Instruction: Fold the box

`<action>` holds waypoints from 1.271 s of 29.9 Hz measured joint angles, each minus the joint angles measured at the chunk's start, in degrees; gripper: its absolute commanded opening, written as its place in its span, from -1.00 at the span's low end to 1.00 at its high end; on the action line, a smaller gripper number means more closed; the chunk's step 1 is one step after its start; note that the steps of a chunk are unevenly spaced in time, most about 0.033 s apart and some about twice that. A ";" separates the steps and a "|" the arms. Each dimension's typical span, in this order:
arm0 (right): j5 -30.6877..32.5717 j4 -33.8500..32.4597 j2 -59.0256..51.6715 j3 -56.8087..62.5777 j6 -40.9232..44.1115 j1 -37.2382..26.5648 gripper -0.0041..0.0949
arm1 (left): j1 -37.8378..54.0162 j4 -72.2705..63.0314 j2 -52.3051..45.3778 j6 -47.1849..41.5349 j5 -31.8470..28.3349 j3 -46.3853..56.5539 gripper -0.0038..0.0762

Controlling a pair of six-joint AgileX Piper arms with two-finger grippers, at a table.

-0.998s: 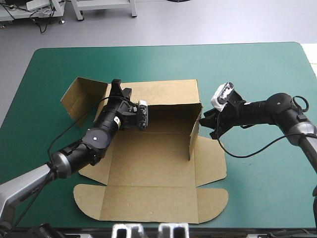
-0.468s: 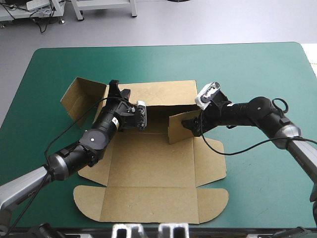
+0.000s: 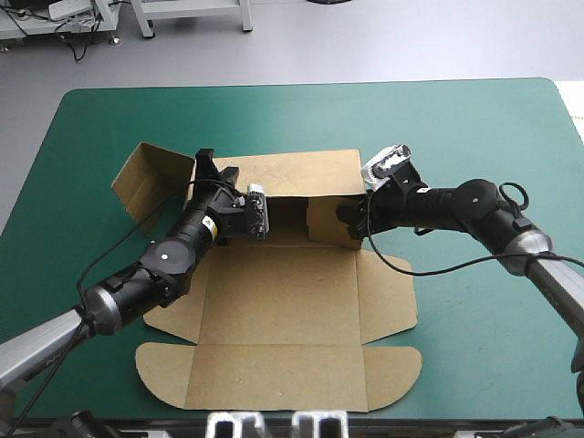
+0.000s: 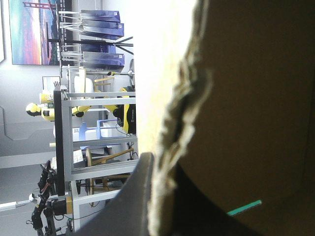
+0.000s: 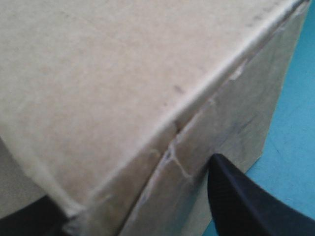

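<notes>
Box (image 3: pixel 283 301): rear wall up, front flaps near table (image 3: pixel 456 119) edge.
Left gripper (image 3: pixel 214 169): clamped on rear wall.
Right gripper (image 3: pixel 351 219): apart, straddling right corner.

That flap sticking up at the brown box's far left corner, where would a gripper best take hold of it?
Probably pinch the flap at its free outer edge, coming from the table's left. It stands tilted up off the teal-green cover, so the board's edge shows there with room for a finger on each face.
</notes>
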 measured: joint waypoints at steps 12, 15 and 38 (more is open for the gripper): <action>-5.34 2.99 -0.11 3.58 -0.69 0.00 -0.86 | -3.71 -1.72 -0.11 1.31 3.92 0.00 -0.92; -5.48 3.38 -0.06 3.58 -2.02 -0.16 -0.97 | -4.23 -2.05 -0.11 1.49 5.19 0.00 -0.90; 1.55 7.88 -0.06 3.25 -2.61 0.64 -0.97 | -5.28 -10.83 -19.64 1.50 -6.69 1.93 0.28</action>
